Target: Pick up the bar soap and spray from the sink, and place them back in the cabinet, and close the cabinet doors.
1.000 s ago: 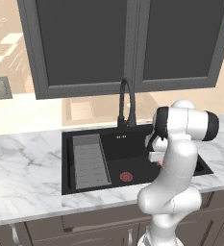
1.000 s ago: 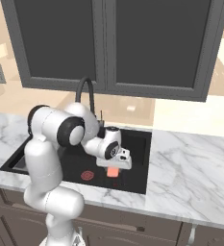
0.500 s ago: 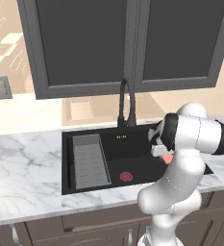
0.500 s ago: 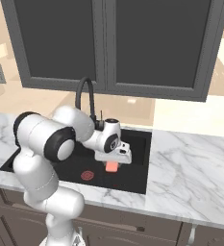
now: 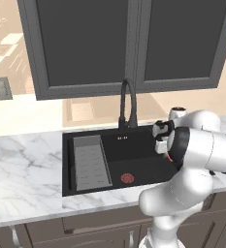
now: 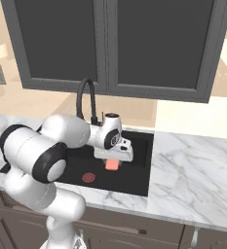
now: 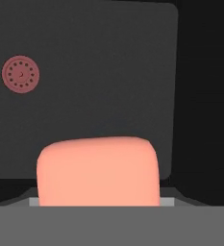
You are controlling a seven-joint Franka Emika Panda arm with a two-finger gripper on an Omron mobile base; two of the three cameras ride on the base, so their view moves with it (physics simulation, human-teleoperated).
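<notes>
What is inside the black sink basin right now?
In the black rectangular sink: a grey ribbed tray insert, a round dark-red drain disc and a salmon-pink bar soap. The arm covers the basin's right part.

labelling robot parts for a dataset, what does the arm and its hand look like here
The arm is glossy white, built of rounded bulbous segments with dark grey bands at the joints. The hand is a white boxy block below a round dark-faced wrist. No cables or markings are visible.

Salmon-pink bar soap (image 7: 98, 170), black sink (image 7: 84, 96)

bar soap (image 7: 98, 172) bottom edge cut off
</notes>
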